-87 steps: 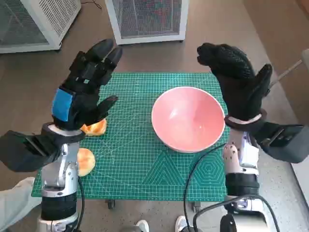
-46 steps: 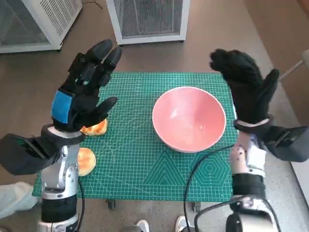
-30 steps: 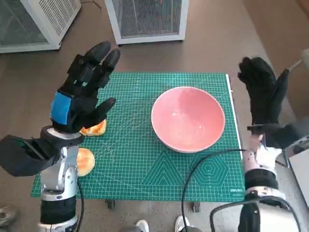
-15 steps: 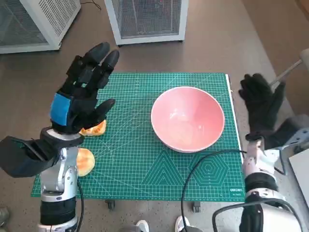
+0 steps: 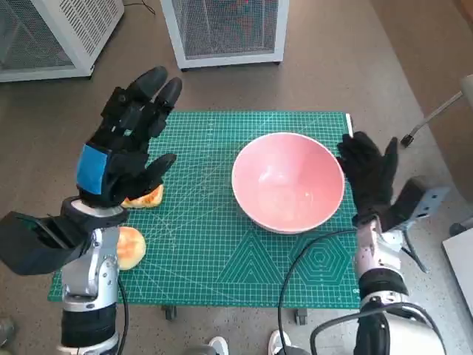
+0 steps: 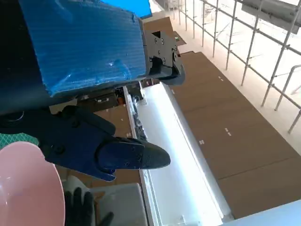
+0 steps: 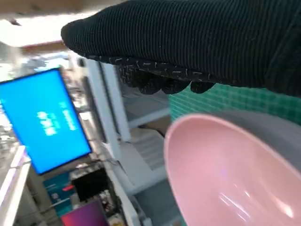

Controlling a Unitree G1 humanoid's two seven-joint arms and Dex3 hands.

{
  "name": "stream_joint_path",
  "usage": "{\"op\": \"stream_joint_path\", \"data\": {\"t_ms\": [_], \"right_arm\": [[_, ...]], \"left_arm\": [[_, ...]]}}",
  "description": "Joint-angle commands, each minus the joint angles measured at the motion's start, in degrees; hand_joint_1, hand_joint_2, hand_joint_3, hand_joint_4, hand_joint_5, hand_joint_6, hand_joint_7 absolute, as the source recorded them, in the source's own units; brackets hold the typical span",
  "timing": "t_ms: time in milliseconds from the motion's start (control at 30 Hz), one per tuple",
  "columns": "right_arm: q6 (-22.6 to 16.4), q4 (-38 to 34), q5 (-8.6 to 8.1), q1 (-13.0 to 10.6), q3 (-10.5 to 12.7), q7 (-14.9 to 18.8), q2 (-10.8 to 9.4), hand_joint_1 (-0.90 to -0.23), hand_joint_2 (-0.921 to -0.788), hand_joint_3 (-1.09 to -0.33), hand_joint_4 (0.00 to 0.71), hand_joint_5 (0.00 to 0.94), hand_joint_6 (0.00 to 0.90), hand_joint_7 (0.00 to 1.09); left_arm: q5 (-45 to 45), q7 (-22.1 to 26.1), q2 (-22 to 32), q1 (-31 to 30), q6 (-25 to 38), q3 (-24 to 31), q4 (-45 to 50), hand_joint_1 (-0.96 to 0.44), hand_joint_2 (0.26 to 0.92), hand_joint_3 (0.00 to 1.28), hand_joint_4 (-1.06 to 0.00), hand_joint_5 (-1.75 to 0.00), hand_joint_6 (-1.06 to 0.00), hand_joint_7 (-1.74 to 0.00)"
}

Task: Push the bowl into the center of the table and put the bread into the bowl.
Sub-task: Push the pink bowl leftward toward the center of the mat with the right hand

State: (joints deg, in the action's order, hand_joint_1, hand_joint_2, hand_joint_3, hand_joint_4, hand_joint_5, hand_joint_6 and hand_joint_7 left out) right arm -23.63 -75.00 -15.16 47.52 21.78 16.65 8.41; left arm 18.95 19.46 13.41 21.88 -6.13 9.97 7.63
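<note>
Head view: smooth rnd pink bowl [image 5: 287, 181]

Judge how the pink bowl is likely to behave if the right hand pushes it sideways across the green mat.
The pink bowl looks rigid, with smooth glossy walls, so it should probably slide as one piece. Its rounded sides narrow toward the base, so a push high at the rim from the right hand may tilt it. The green mat could add some drag.

Bare green mat [image 5: 214, 244] lies open between bread [image 5: 130, 246] and bowl [image 5: 287, 181].
</note>
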Motion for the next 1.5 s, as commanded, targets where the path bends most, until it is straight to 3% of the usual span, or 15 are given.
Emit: {"op": "stream_joint_path", "data": {"t_ms": [33,400,833,1067,1233,1500], "right_arm": [[2.31,-0.98,1.71,-0.05,-0.69,-1.44,-1.97,-0.464,-0.921,-0.575,0.311,0.014,0.504,0.03],[4.7,-1.05,2.44,2.09,-0.68,-1.21,-5.94,-0.486,-0.921,-0.564,0.312,0.008,0.508,0.03],[6.18,-1.16,3.81,4.55,-1.87,-0.76,-8.47,-0.499,-0.921,-0.563,0.303,0.0,0.513,0.03],[6.3,-1.16,4.2,4.7,-1.64,-0.76,-8.62,-0.5,-0.921,-0.567,0.301,0.0,0.514,0.03],[6.78,-1.21,5.48,6.49,-2.81,-0.56,-10.07,-0.51,-0.921,-0.56,0.313,0.006,0.522,0.03],[6.55,-0.92,5.34,7.32,-2.35,0.4,-8.67,-0.511,-0.921,-0.554,0.32,0.006,0.517,0.03]], "left_arm": [[0.46,0.02,0.64,-1.21,0.69,0.51,1.65,-0.56,0.921,0.27,-0.26,0.0,-0.15,-0.46],[0.05,-0.37,1.39,-2.54,1.04,1.16,2.98,-0.58,0.921,0.27,-0.27,0.0,-0.14,-0.47],[0.35,-1.68,1.6,-5.1,2.93,2.06,6.91,-0.59,0.921,0.27,-0.26,0.0,-0.12,-0.49],[0.37,-1.87,1.62,-5.32,3.34,2.12,7.39,-0.58,0.921,0.27,-0.26,0.0,-0.12,-0.5],[-0.04,-3.65,1.32,-6.9,4.4,2.57,9.92,-0.57,0.921,0.27,-0.27,0.0,-0.08,-0.58],[0.06,-4.97,1.54,-8.08,5.3,2.99,11.94,-0.56,0.921,0.28,-0.27,0.0,-0.03,-0.66]]}}
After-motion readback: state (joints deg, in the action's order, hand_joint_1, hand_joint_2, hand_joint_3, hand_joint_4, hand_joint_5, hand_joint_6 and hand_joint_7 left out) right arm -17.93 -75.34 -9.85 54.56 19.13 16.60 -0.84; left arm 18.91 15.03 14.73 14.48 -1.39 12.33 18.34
